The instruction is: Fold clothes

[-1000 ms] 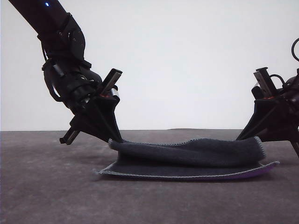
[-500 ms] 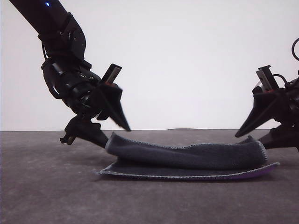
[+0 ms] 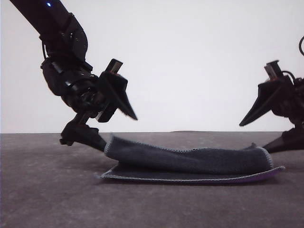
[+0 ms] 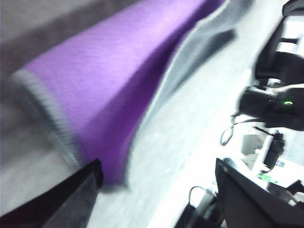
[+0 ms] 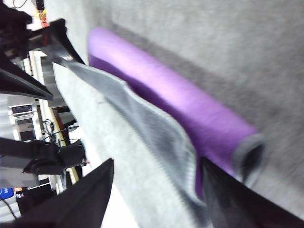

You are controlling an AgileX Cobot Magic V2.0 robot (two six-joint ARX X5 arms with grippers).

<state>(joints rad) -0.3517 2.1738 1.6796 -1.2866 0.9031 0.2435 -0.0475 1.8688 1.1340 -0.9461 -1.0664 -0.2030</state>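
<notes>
The clothes (image 3: 190,164) are one small cloth lying folded over itself on the dark table (image 3: 47,190). Dark grey faces up, and a purple strip shows along the lower right edge. My left gripper (image 3: 118,132) hangs open just above the cloth's left end, its lower finger (image 3: 85,135) close beside the fold. At the right end my right gripper (image 3: 253,137) is open too, its lower finger still touching the cloth. In the left wrist view the cloth's purple face (image 4: 118,80) lies beyond the spread fingers (image 4: 61,199). The right wrist view shows purple cloth (image 5: 180,99) between open fingers (image 5: 80,199).
A plain white wall (image 3: 190,61) stands behind the table. Bare table surface runs in front of the cloth and to its left. Lab equipment (image 4: 270,104) appears in the background of the left wrist view.
Both grippers were shut on the cloth's upper layer one second ago. They have opened, let it go and lifted slightly. The top layer's ends still stand up off the lower one.
</notes>
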